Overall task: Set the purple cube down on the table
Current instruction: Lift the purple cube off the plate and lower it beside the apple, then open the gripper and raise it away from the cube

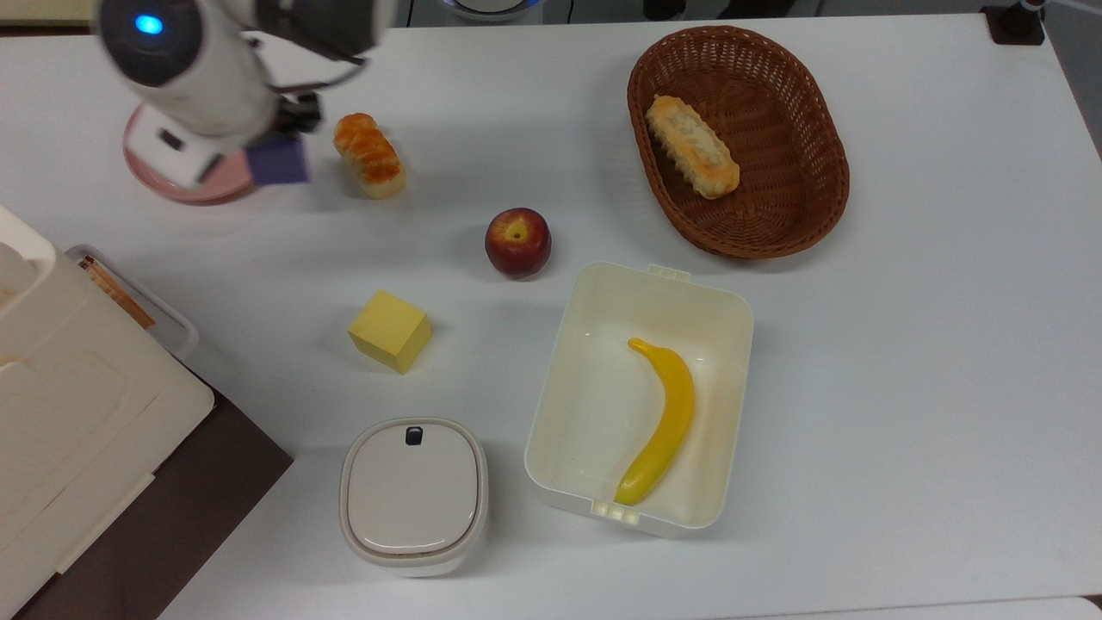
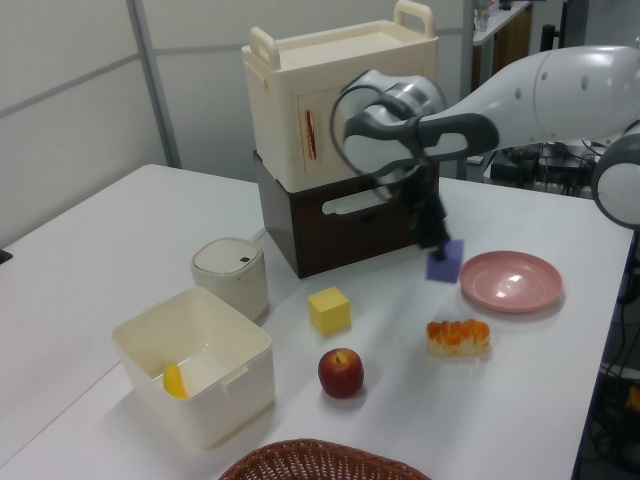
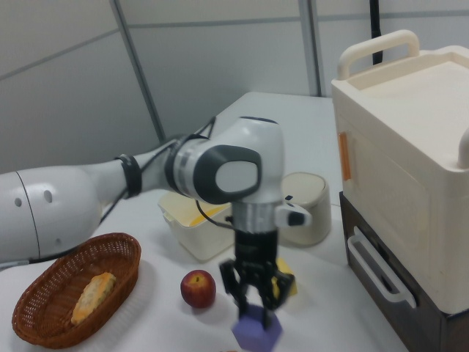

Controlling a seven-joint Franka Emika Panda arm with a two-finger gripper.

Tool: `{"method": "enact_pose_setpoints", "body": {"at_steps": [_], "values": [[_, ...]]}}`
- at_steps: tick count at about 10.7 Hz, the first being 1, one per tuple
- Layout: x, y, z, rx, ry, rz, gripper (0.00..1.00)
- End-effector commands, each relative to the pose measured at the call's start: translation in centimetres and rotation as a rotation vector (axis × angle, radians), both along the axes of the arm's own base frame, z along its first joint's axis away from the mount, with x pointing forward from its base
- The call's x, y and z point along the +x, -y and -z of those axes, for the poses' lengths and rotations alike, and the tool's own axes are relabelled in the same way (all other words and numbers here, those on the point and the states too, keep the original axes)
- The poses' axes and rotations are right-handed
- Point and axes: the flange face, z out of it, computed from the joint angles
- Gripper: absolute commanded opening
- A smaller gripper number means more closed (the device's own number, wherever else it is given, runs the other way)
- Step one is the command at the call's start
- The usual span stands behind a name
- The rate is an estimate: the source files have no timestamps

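The purple cube [image 1: 277, 162] hangs in the air just past the right rim of the pink plate [image 1: 200, 190] in the top view, close to the bread roll. My gripper [image 1: 284, 142] is shut on its top. In the left view the gripper [image 2: 438, 243] holds the purple cube [image 2: 445, 261] above the white table [image 2: 560, 380], left of the pink plate [image 2: 510, 281], which has nothing on it. The right view has the gripper [image 3: 255, 306] pointing down at a slant with the purple cube [image 3: 256, 334] between its fingers. The table [image 1: 904, 344] is a wide white top.
A glazed bread roll [image 1: 369, 155] lies right beside the held cube. An apple [image 1: 516, 242], a yellow cube [image 1: 390, 331], a lidded white pot [image 1: 413, 495], a white box [image 1: 560, 379] with a banana and a wicker basket [image 1: 738, 142] stand around. A cream-and-brown cabinet [image 1: 77, 413] fills the top view's lower left.
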Motion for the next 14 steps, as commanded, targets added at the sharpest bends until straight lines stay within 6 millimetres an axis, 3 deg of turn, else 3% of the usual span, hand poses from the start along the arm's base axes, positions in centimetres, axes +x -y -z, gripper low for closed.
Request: {"method": "enact_pose_setpoints", "body": {"at_steps": [1, 2, 4, 7, 8, 10, 14], "values": [[1.7, -4.7, -1.1, 0.073, 0.12, 0.143, 1.0], [2.5, -5.9, -1.8, 0.063, 0.161, 0.169, 1.0], [2.9, -6.4, -3.6, 0.057, 0.207, 0.173, 1.0], [1.9, -6.8, -9.3, 0.066, 0.303, 0.166, 1.0], [1.5, -7.8, -11.0, 0.066, 0.329, 0.147, 1.0], [0.7, -8.5, -13.4, 0.073, 0.36, 0.138, 1.0], [0.5, -7.5, -14.1, 0.036, 0.375, 0.123, 1.0]]}}
